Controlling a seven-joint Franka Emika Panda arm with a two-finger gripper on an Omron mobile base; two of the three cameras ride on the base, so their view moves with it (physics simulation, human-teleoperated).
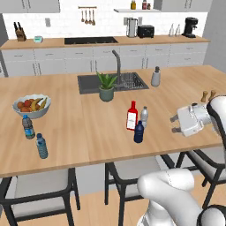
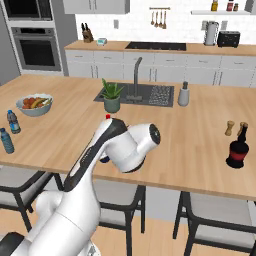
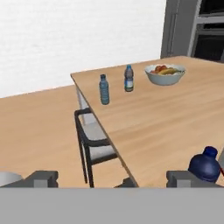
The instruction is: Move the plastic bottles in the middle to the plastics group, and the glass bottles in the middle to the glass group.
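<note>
Nearest the hand camera, the two dark fingers (image 3: pixel 112 178) stand spread wide with nothing between them; the opaque dark navy plastic bottle (image 3: pixel 204 164) sits just past the right-hand tip, outside the gap, not gripped. In the left base view the white gripper (image 1: pixel 175 123) hangs above the light wooden table (image 1: pixel 88 137), level with the middle cluster and off to its right, fingers pointing leftward toward it.

That cluster holds three upright items close together: the navy bottle at the front, the clear greyish plastic bottle with a pale cap (image 1: pixel 144 116) behind it, and the red flat-sided glass bottle with a white label (image 1: pixel 132 116) beside them. All stand with long axes vertical, necks up.

Across open table to the left stand the two small clear blue-labelled water bottles (image 1: pixel 28 127), apart from each other, near the white fruit bowl (image 1: pixel 32 106).

Judgement: the navy bottle is the closest candidate. The fingers would need to shift sideways to bracket its vertical body.
</note>
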